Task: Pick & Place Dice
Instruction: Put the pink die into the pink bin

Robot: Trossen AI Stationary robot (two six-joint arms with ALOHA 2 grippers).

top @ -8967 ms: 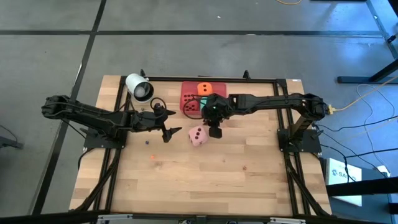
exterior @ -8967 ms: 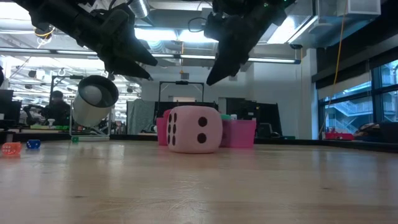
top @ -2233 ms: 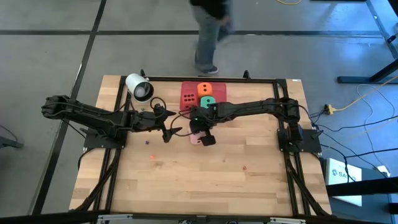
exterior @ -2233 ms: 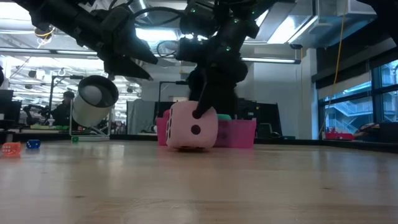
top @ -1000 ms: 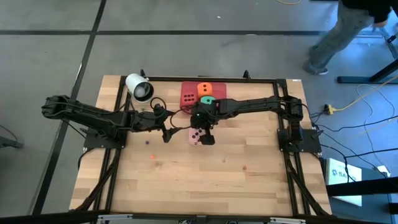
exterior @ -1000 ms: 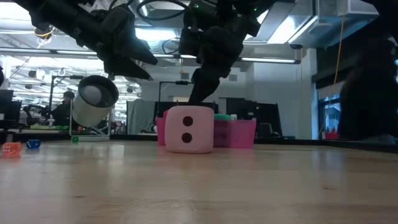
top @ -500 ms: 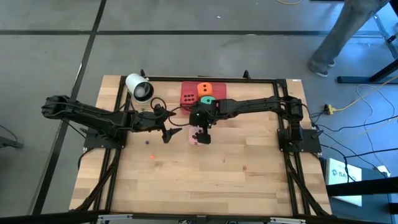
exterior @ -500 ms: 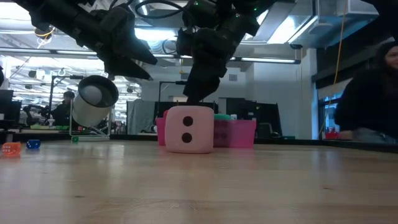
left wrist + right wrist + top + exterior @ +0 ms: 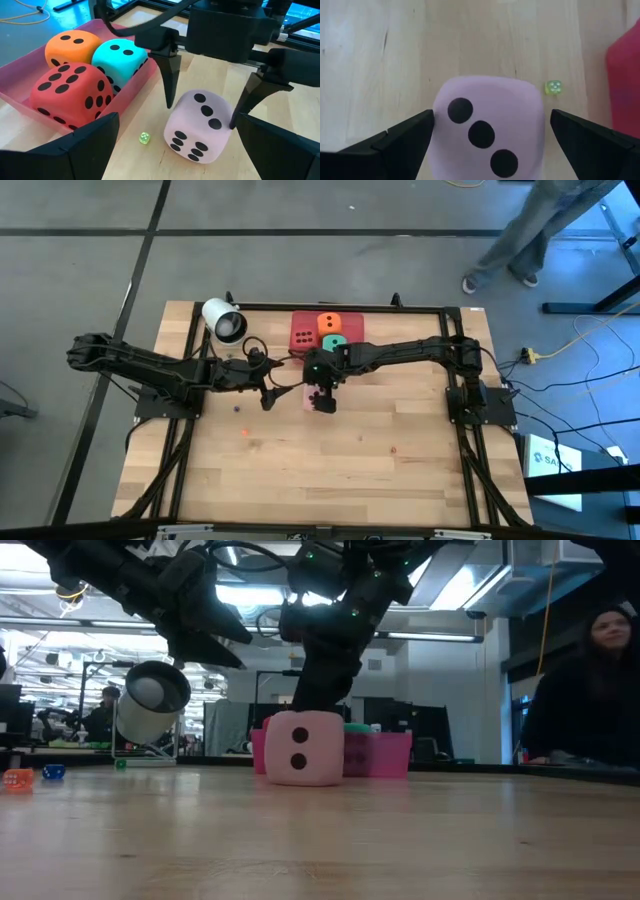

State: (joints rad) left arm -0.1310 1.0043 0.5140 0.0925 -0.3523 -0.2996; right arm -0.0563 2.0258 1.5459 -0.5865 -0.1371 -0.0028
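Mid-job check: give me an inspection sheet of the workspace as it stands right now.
Surface: wooden table, mostly bare.
Job's things: pink die on the table beside the pink tray; red die, orange die and green die in the tray.
Clutter: white cylinder near the far left corner; tiny yellow-green die; small specks on the wood.
Grippers: right tool open, its fingers above the pink die; left tool open, beside it.
Cables: yellow cable on the floor.
Surroundings: person walking beyond the table.

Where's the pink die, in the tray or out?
Out. The pink die sits on the table beside the tray, below the right hand's open fingers.
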